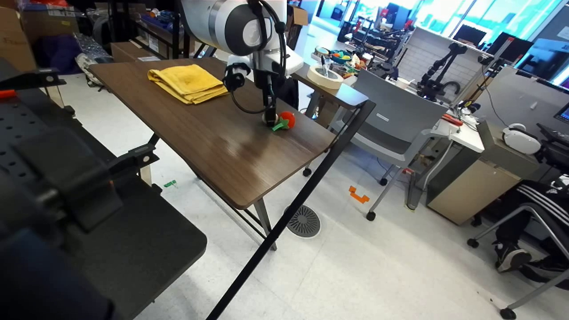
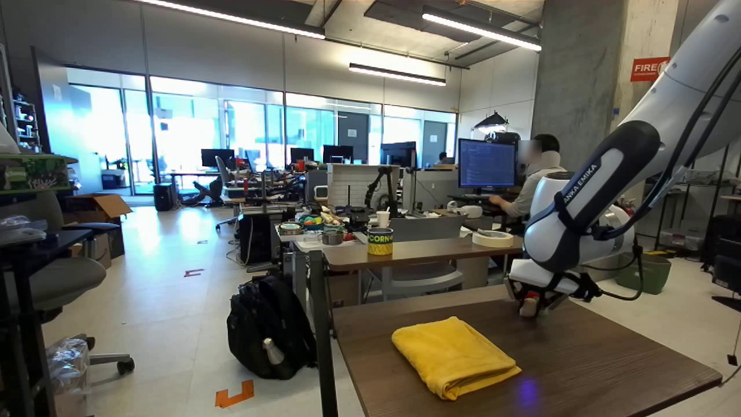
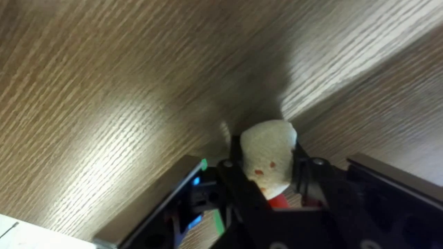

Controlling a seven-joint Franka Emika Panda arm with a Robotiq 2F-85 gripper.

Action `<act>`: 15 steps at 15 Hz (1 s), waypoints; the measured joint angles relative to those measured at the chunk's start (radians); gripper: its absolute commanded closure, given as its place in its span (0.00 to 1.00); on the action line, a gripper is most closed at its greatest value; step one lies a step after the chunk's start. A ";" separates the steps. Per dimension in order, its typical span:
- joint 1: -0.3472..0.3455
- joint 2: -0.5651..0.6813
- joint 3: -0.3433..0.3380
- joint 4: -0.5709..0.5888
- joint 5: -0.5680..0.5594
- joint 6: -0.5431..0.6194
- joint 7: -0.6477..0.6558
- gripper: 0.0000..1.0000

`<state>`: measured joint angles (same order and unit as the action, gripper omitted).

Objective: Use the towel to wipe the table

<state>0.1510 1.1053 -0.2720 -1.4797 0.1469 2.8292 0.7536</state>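
The towel (image 1: 189, 83), a folded mustard-yellow cloth, lies flat on the brown wood-grain table (image 1: 218, 138). It shows in both exterior views, most fully in an exterior view as the towel (image 2: 454, 356). Away from it, low over the table top, my gripper (image 1: 270, 119) points down. In the wrist view both fingers of the gripper (image 3: 266, 150) press against the sides of a pale tan ball (image 3: 270, 147) with small reddish spots. Whether the ball still touches the table, I cannot tell. No part of the gripper touches the towel.
Right beside the gripper lies a red toy (image 1: 287, 119) with a green leaf (image 1: 281, 125). A narrow side table along the edge carries a tape roll (image 1: 325, 77) and a corn can (image 2: 380, 242). A grey chair (image 1: 393, 113) stands behind. A black post (image 2: 324, 341) rises by the table.
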 measured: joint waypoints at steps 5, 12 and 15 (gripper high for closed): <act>-0.025 -0.042 0.092 -0.034 0.000 0.007 -0.121 0.95; -0.070 -0.328 0.278 -0.350 -0.001 0.008 -0.495 0.94; -0.070 -0.433 0.372 -0.470 -0.001 0.008 -0.595 0.94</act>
<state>0.0814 0.6723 0.0999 -1.9493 0.1459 2.8372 0.1591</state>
